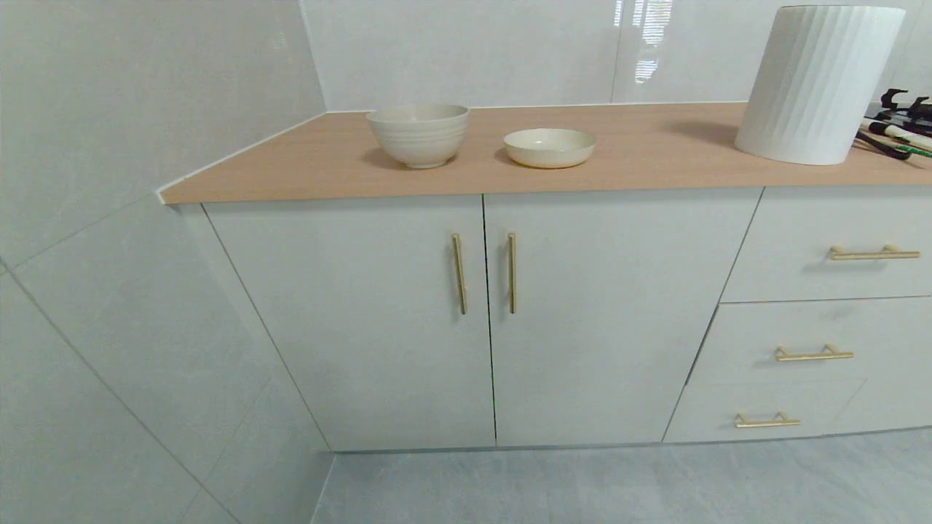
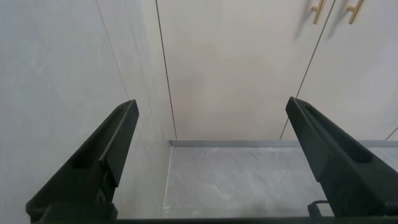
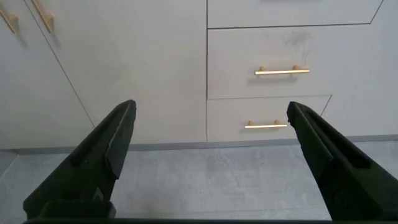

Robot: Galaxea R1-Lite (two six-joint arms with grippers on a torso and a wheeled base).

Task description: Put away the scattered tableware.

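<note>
Wood-topped counter (image 1: 655,142) runs along the tiled wall (image 1: 466,51). 2 pieces of tableware sit on it, both cream. A deep bowl (image 1: 418,133) stands upright toward the left corner. A shallow dish (image 1: 550,147) sits near it on the right, with a gap between them. Farther right, well apart from both, stands a tall ribbed white container (image 1: 819,80). Dark-handled tools (image 1: 894,131) lie beside it at the counter's right end.

Below the tableware are 2 cabinet doors (image 1: 364,320), both shut, with 2 vertical gold handles (image 1: 458,273) side by side at the seam. Right of the doors are 3 stacked drawers (image 1: 794,240), each with a horizontal gold handle.

My left gripper (image 2: 210,109) sits low, facing the foot of the cabinet and the grey floor (image 2: 236,180). Its fingers are spread wide, with door and floor showing between them. My right gripper (image 3: 210,109) is also low, facing the lower drawers, fingers just as wide, with floor showing in the gap.
</note>
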